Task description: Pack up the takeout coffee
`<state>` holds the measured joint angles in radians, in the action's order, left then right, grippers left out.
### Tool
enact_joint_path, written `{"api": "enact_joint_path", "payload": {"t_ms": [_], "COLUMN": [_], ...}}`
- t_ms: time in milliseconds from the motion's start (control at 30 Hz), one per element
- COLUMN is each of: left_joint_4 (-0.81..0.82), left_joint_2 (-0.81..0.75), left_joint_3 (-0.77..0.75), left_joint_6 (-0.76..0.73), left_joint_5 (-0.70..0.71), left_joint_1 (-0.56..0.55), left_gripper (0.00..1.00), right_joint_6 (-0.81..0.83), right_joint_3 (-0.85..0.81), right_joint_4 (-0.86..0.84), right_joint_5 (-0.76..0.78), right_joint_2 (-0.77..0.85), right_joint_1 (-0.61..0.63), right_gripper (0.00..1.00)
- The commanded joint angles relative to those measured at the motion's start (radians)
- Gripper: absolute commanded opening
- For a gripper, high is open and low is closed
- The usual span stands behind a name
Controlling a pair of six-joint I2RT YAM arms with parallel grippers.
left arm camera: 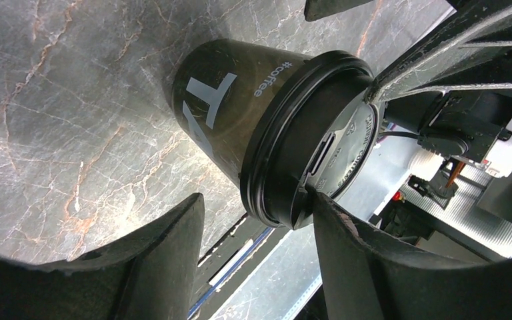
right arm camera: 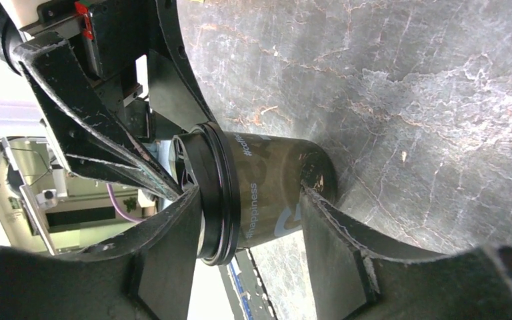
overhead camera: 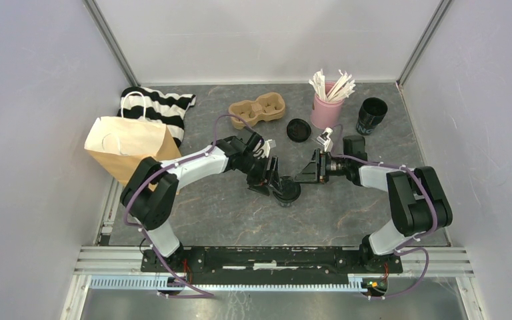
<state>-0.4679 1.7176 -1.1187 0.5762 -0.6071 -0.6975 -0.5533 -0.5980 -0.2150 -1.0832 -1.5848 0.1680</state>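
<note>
Lidded cup (overhead camera: 287, 191) stands upright mid-worktop (overhead camera: 227, 213). Left gripper (left arm camera: 255, 199) is spread, one finger touching the lid (left arm camera: 333, 133). Right gripper (right arm camera: 250, 193) is spread just beside it. Best to close squarely on the body, below the rim, keeping it level.

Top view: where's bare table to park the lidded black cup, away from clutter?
Widest bare patch: the near strip of grey marble table between the two arms, just nearer than the lidded black cup. Crowded: the far edge, from brown pulp carrier through loose black lid to pink cup of white sticks.
</note>
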Motion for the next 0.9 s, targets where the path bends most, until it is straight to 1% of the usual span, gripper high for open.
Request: {"api": "enact_joint_path", "payload": {"t_ms": [0, 100, 233, 333, 467, 500, 600, 667, 767, 867], "left_joint_4": [-0.021, -0.03, -0.041, -0.042, -0.042, -0.041, -0.031, -0.02, -0.015, -0.017], "left_joint_2": [-0.028, -0.051, -0.082, -0.098, -0.102, -0.097, -0.088, -0.083, -0.072, -0.06], "left_joint_3": [-0.014, -0.043, -0.069, -0.058, -0.028, -0.021, 0.005, 0.021, 0.026, 0.024], "left_joint_6": [-0.02, -0.009, 0.003, 0.011, 0.003, 0.002, 0.002, 0.001, -0.012, -0.017], "left_joint_5": [0.068, 0.066, 0.053, 0.04, 0.042, 0.04, 0.045, 0.05, 0.062, 0.078], "left_joint_1": [-0.004, -0.004, -0.004, -0.004, -0.004, -0.004, -0.005, -0.006, -0.012, -0.013], "left_gripper": [0.68, 0.75, 0.8, 0.8, 0.79, 0.77, 0.71, 0.68, 0.65, 0.64], "right_joint_6": [0.13, 0.166, 0.161, 0.16, 0.161, 0.161, 0.163, 0.182, 0.184, 0.189], "right_joint_3": [-0.054, -0.089, -0.077, -0.044, -0.006, 0.0, 0.025, 0.029, 0.021, -0.008], "right_joint_4": [0.168, 0.269, 0.304, 0.301, 0.277, 0.269, 0.241, 0.249, 0.257, 0.298], "right_joint_5": [0.102, 0.117, 0.105, 0.086, 0.087, 0.088, 0.094, 0.104, 0.109, 0.127], "right_joint_2": [0.032, 0.091, 0.165, 0.188, 0.193, 0.188, 0.16, 0.143, 0.144, 0.168], "right_joint_1": [0.004, 0.003, 0.005, 0.015, 0.019, 0.02, 0.02, 0.021, 0.02, 0.02], "right_gripper": [0.63, 0.72, 0.82, 0.84, 0.83, 0.8, 0.69, 0.65, 0.63, 0.65]}}
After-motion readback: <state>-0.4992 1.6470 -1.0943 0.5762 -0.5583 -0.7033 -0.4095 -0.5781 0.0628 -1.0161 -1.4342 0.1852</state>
